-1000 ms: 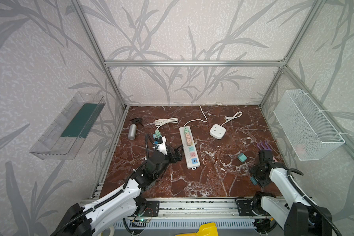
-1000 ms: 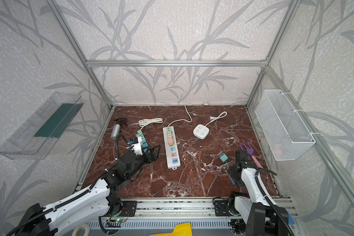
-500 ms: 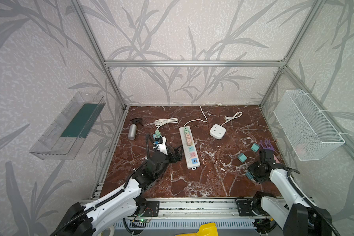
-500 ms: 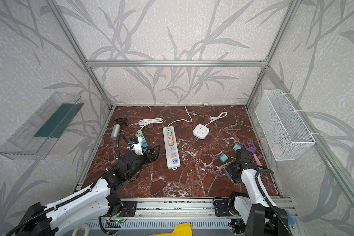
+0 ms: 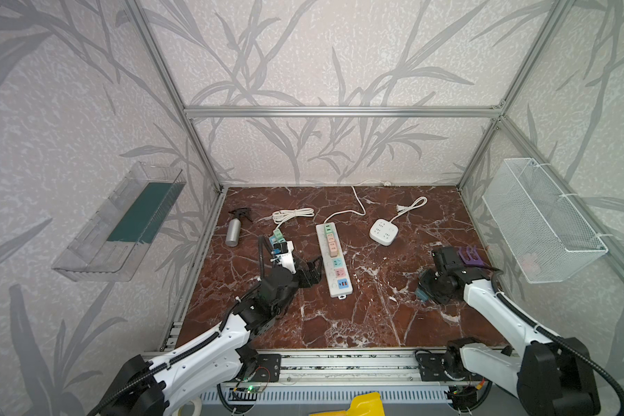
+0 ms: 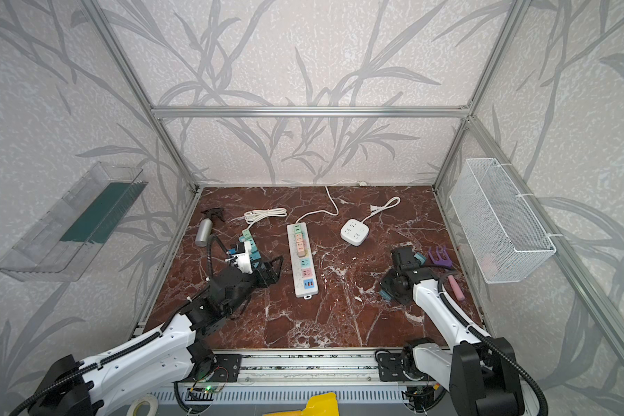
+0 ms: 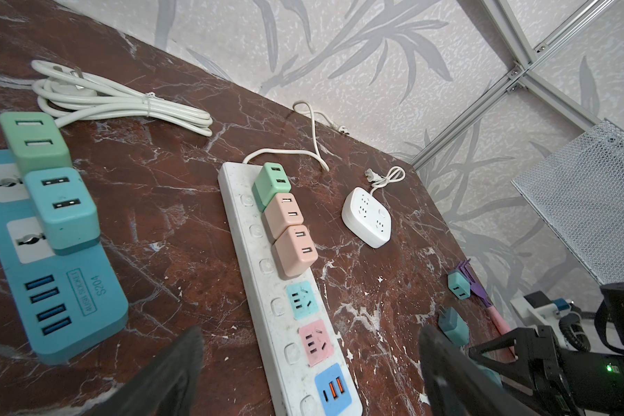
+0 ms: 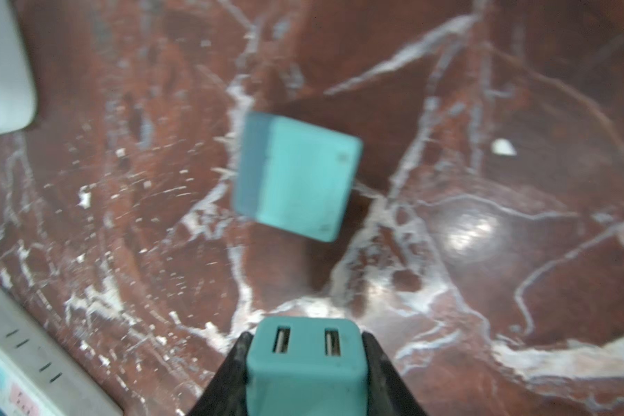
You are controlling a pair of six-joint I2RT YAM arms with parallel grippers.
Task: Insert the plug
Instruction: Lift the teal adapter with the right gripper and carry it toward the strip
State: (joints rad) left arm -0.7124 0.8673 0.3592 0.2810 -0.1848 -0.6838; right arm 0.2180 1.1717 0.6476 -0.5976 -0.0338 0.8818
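So, right claw (image 8: 306,360) clenched on teal plug (image 8: 305,345), pinching flat sides, just over desk (image 8: 483,108) near right edge. I reckon light, hard, slick plastic cube: could twist, so squeeze flat faces square. Left claw (image 7: 310,331) released, wide, by white strip (image 7: 242,223) mid-desk.

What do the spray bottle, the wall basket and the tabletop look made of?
Spray bottle: matte silver body, likely metal; black head, probably plastic.
Basket: white-coated wire mesh, see-through grid.
Tabletop: glossy red-brown marble or marble-look laminate, white veins and glare; can't tell which.
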